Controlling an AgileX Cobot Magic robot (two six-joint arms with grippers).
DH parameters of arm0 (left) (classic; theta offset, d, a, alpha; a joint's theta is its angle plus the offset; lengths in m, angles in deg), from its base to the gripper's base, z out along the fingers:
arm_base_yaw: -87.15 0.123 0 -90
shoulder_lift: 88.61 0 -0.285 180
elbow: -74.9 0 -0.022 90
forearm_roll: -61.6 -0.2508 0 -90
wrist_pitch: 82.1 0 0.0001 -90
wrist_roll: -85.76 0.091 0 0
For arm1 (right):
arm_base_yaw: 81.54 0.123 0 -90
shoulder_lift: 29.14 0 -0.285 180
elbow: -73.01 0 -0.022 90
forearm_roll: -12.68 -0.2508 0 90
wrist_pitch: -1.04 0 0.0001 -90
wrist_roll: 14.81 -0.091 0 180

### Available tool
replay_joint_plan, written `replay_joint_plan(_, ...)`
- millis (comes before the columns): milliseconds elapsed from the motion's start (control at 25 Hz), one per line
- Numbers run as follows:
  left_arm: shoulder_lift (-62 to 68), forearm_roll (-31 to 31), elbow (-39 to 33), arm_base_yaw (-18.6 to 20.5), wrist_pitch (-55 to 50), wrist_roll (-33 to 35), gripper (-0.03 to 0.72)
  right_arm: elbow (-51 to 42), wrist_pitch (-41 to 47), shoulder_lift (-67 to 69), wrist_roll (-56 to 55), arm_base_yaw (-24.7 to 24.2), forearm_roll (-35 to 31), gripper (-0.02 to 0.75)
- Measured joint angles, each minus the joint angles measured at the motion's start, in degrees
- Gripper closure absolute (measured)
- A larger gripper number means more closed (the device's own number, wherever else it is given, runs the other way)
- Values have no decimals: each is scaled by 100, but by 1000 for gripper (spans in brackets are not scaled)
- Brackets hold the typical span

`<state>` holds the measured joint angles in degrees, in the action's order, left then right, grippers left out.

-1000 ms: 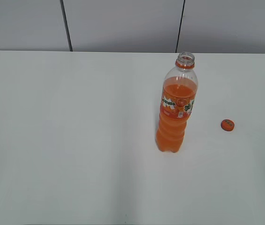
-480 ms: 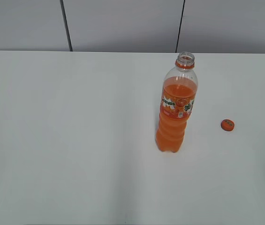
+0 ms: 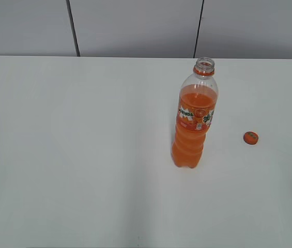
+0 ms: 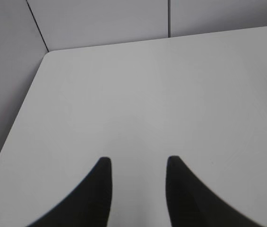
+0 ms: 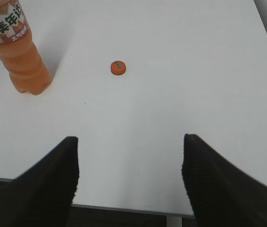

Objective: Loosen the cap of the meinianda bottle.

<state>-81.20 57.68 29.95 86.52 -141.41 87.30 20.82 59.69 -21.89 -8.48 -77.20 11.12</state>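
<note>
The meinianda bottle (image 3: 194, 116) stands upright on the white table, right of centre, with orange liquid, a label band and an orange neck ring; its mouth is open. Its lower body also shows in the right wrist view (image 5: 17, 49) at the top left. The cap (image 3: 250, 137) lies flat on the table to the bottle's right, apart from it; it also shows in the right wrist view (image 5: 117, 67). My right gripper (image 5: 129, 142) is open and empty over the table's near edge, well short of the cap. My left gripper (image 4: 137, 161) is partly shut and empty over bare table. Neither gripper shows in the exterior view.
The white table (image 3: 83, 155) ends at a grey panelled wall (image 3: 135, 26) behind. In the left wrist view the table's rounded far-left corner (image 4: 48, 53) meets the wall. In the right wrist view the table's front edge (image 5: 124, 207) lies below the jaws.
</note>
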Motion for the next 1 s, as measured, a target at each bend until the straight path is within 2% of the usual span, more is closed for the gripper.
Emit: replay_joint_plan(1000,0,0,0,0,0,0,440,0,-5,0,0,0,0,225)
